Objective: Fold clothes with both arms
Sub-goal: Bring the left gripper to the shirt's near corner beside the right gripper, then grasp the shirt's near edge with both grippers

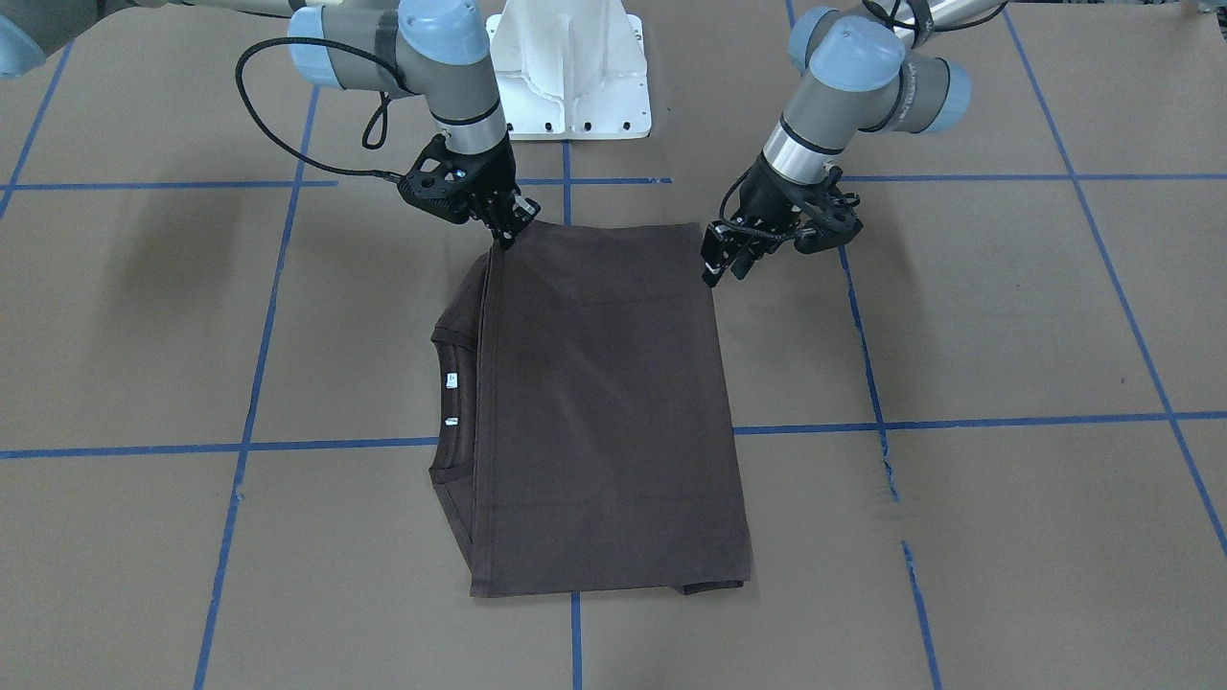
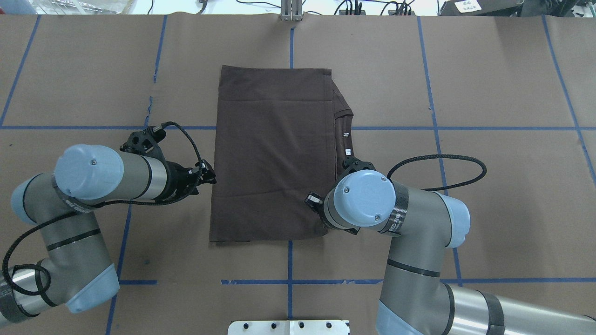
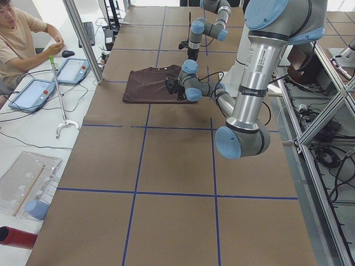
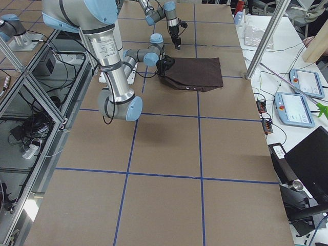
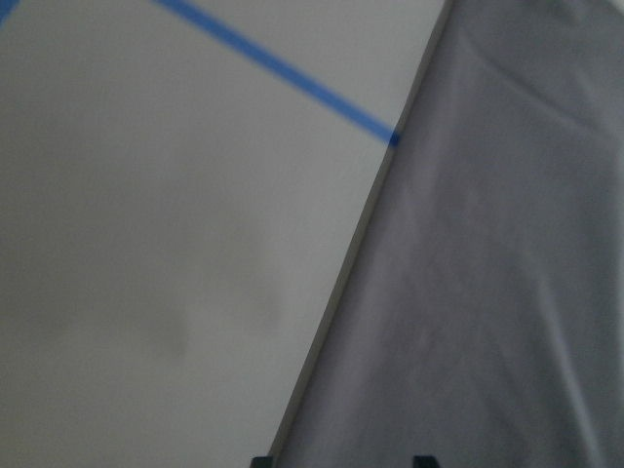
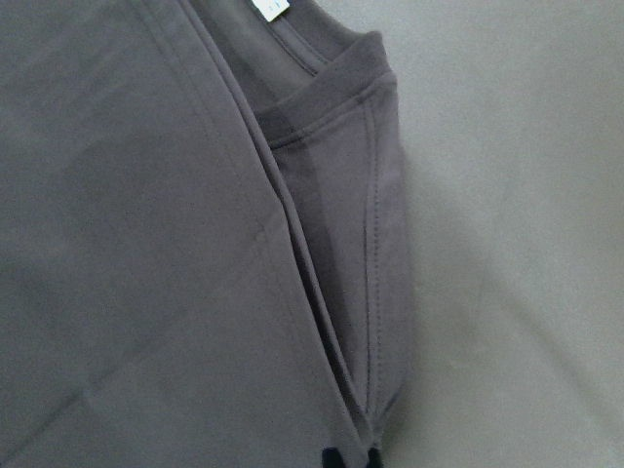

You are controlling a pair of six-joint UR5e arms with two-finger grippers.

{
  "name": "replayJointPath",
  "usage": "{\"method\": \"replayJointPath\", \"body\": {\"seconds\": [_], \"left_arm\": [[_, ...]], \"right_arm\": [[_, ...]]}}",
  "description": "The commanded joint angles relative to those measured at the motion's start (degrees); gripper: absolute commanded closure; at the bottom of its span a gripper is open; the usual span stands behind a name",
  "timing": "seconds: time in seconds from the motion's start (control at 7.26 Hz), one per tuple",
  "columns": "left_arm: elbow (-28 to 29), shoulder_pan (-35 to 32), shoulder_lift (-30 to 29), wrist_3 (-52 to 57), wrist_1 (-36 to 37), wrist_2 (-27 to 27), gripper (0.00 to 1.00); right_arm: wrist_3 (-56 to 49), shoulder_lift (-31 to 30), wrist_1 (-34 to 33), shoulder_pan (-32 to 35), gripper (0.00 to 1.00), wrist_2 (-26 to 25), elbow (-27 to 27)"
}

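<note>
Looking over the brown tabletop [image 2: 489, 83] with its blue tape grid, I find the shirt [image 2: 274, 153] lying flat at its middle, just ahead of the robot's base. I judge the folding about half done. The shirt is already a neat rectangle with no sleeve sticking out. A top layer is drawn across the body up to the collar [image 2: 345, 135], which peeks out on the robot's right side. What is left, as I read it, is at least one more fold, most likely the near edge carried over to the far edge, and then a release.

The left arm [image 2: 88, 172] and right arm [image 2: 363, 197] both reach down to the shirt's near end, one on each side. The left tool [image 1: 724, 270] hangs at the left edge by the near corner with its fingers spread. Its wrist camera shows the shirt's edge running between the two tips, with nothing gripped. The right tool [image 1: 506, 235] sits on the right near corner with its tips nearly together. The cloth rises to meet it, so I take it to be pinching the shirt there. I would want the left tool closed on its corner before any lift. Two small white labels [image 1: 451, 380] show inside the collar.
</note>
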Motion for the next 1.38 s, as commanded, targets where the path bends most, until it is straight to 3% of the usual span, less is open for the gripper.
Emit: {"method": "replayJointPath", "body": {"seconds": [0.0,1.24], "left_arm": [[0.0,3.9,0.2,-2.7,0.1,0.9,0.43],[-1.2,9.7,1.7,-6.1,3.2,3.4,0.45]], "right_arm": [[0.0,-0.1,-0.1,0.0,1.00,0.0,0.6],[0.0,-0.3,-0.1,0.0,1.00,0.0,0.7]]}}
